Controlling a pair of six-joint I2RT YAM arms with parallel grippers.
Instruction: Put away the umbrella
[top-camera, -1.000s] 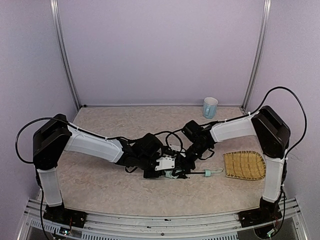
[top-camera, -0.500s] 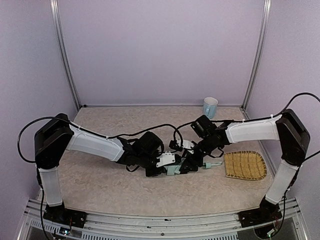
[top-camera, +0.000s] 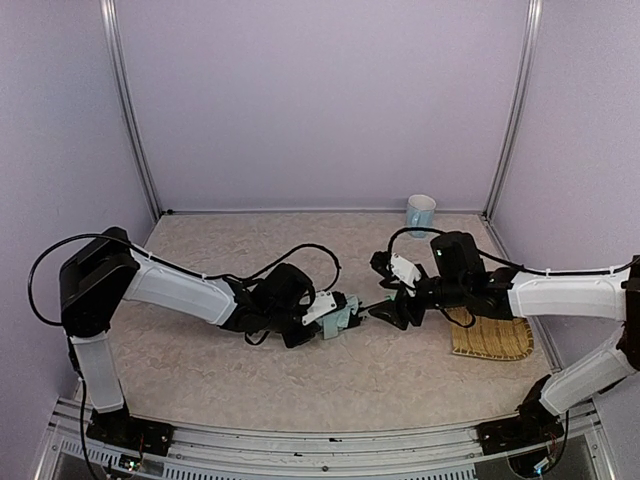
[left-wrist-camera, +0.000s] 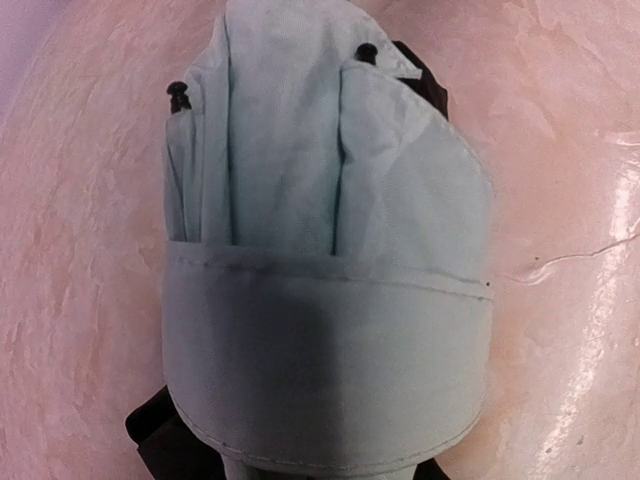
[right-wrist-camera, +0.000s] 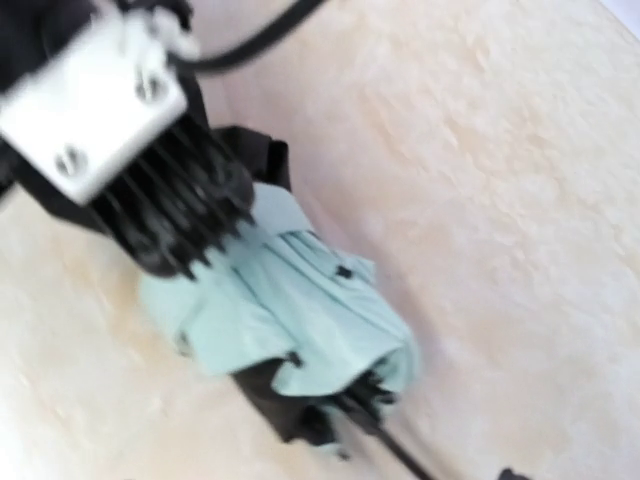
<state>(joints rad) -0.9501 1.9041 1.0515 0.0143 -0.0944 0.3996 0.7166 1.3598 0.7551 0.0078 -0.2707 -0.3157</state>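
The umbrella (top-camera: 344, 321) lies folded at mid-table, pale mint fabric with black lining. My left gripper (top-camera: 333, 320) is at its canopy end and looks shut on it. In the left wrist view the bundled umbrella (left-wrist-camera: 330, 300) fills the frame and hides the jaws. The right wrist view shows the umbrella (right-wrist-camera: 290, 310) with the left gripper (right-wrist-camera: 170, 235) over its far end. The thin black shaft (right-wrist-camera: 400, 458) runs toward the camera. My right gripper (top-camera: 390, 312) sits at the shaft's right end, and its jaws are too small to read. The handle is hidden.
A pale blue mug (top-camera: 421, 214) stands at the back right by the wall. A woven yellow mat (top-camera: 492, 336) lies on the table (top-camera: 220, 370) under my right forearm. Black cables loop over both wrists near the umbrella.
My right arm has swung up and out to the right, its gripper drawing back from over the umbrella to the shaft end. The left gripper and canopy shifted slightly away from the near edge.
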